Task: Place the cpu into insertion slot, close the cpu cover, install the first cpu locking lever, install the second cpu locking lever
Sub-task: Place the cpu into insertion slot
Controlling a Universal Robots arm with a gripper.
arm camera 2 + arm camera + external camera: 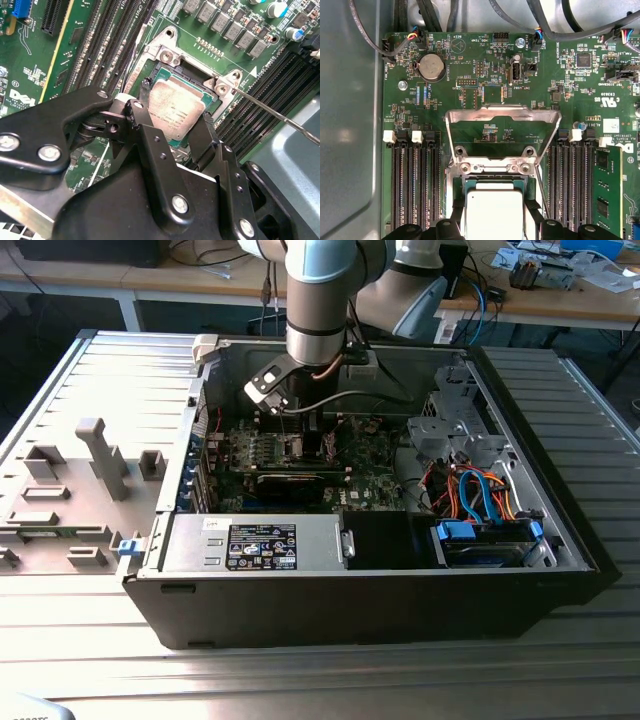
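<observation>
Though perhaps metal, ribbed table, benches

The place is a robotics lab or electronics workshop. An open black metal computer case lies on a ribbed silvery metal table. Grey plastic jig blocks stand beside it, and pale wooden workbenches run behind (strewn with loose cables).

The hand hangs low inside the open computer case, above the green circuit board.
</observation>
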